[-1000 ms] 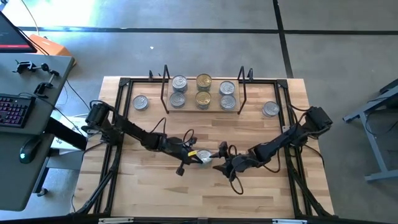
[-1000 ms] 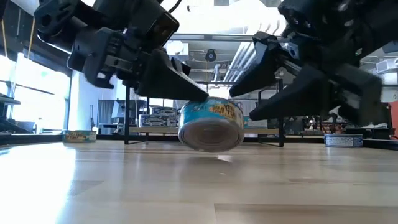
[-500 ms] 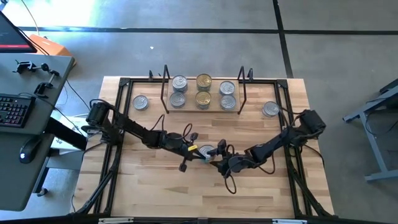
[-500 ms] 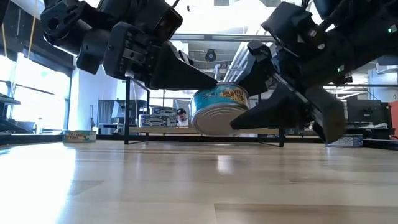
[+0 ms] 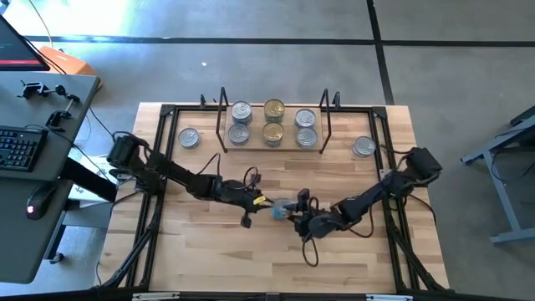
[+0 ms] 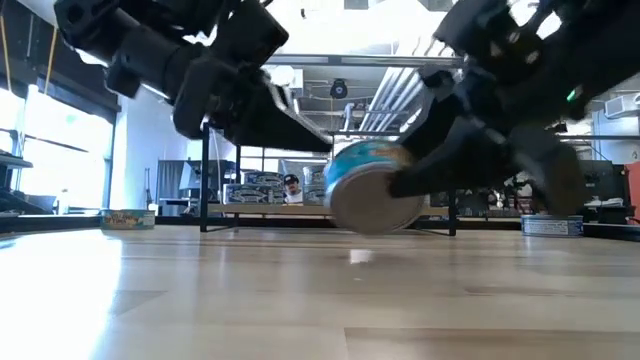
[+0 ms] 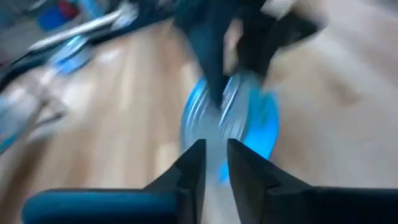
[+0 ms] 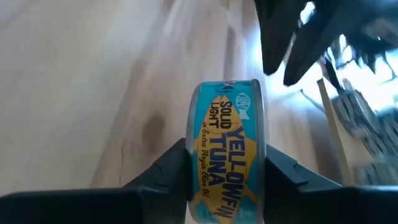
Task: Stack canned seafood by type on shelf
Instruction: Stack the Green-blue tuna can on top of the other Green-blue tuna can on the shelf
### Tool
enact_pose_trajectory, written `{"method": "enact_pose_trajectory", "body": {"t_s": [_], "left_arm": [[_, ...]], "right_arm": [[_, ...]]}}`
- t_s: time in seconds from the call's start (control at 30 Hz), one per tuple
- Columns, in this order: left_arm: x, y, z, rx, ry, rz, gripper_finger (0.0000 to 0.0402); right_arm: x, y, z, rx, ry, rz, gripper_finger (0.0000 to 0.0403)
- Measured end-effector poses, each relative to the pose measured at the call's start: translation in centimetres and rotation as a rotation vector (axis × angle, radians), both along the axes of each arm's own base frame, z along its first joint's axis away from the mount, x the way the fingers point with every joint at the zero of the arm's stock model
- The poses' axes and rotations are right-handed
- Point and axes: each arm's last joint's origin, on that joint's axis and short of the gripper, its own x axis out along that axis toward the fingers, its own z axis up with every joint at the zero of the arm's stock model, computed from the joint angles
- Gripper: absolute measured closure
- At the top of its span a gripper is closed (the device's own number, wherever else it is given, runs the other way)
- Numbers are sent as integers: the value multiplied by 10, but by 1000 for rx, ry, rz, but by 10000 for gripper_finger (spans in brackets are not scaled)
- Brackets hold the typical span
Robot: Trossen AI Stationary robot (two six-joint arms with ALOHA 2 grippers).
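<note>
A blue-labelled tuna tin [image 5: 280, 206] hangs above the table's middle between my two grippers, tipped on edge, its silver face [image 6: 375, 200] toward the near side. My right gripper [image 8: 227, 171] is shut on it. My left gripper [image 7: 215, 155] stands at the tin's left rim, its fingertips a narrow gap apart; blur hides whether they touch the tin. At the far side, the shelf [image 5: 272, 144] carries several tins, silver-lidded [image 5: 241, 111] and gold-lidded [image 5: 274, 109]. My right gripper pinches the tin's two flat faces [image 8: 194, 155] between its two fingers, the label band facing the wrist camera. The fingers come from the table's right, slanting down. The tin is lifted clear of the table [image 6: 375, 195] and stands tilted on edge.
Two loose silver-lidded tins stand on the table, one left of the shelf [image 5: 190, 138] and one right of it [image 5: 363, 147]. Black wire frames [image 5: 221, 117] rise at the shelf's ends. Bare wood [image 5: 251, 259] lies near the front edge. A desk with a keyboard [image 5: 17, 150] stands left of the table.
My right gripper's fingers, wide apart around the tin a second ago, have shut on its flat faces. The tin has risen a little and tipped further on edge, its silver face turning toward the near side. My left gripper has moved slightly up and toward the far side.
</note>
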Motion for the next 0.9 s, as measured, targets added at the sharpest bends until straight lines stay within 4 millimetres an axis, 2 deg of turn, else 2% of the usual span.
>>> {"method": "enact_pose_trajectory", "body": {"t_s": [0.13,0.23,0.4,0.5,0.67,0.8,0.9], "left_arm": [[-11,4,11,66,53,159,320],[-15,6,14,35,67,246,313],[-13,5,11,-47,51,288,312],[-11,1,8,-67,36,287,312],[-8,-10,5,-68,-12,245,312],[-6,-18,5,-53,-53,206,312],[-6,-21,5,-45,-66,192,312]], "right_arm": [[-2,-2,34,-29,101,-137,282],[4,-17,66,-70,203,-250,282],[23,-68,119,-122,305,-462,282],[33,-105,140,-134,308,-550,282],[42,-168,150,-144,310,-651,282],[44,-213,146,-95,318,-702,282],[46,-238,139,-96,333,-734,282]]}}
